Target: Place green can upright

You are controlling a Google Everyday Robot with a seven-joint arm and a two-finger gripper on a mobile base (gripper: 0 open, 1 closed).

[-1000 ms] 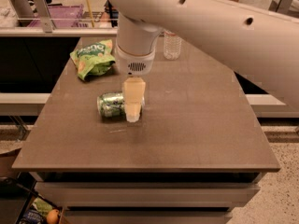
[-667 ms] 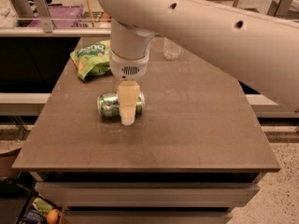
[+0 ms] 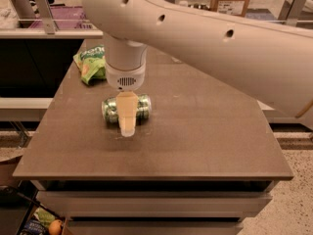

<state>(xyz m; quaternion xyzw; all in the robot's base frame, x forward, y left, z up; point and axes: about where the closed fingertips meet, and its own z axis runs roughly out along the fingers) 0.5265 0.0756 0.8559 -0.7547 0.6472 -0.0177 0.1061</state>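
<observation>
The white arm [image 3: 220, 48] comes in from the right edge as one thick link and rises across the top of the view to a rounded joint at upper left. From there the wrist [image 3: 126, 62], a short white cylinder with a small vent grille low on its face, points straight down. Below it hangs the claw [image 3: 127, 119], beige, tapered and vertical. Its rounded tip sits low over the left-centre of the worktop [image 3: 205, 131], crossing in front of the lying green can [image 3: 110, 109].
</observation>
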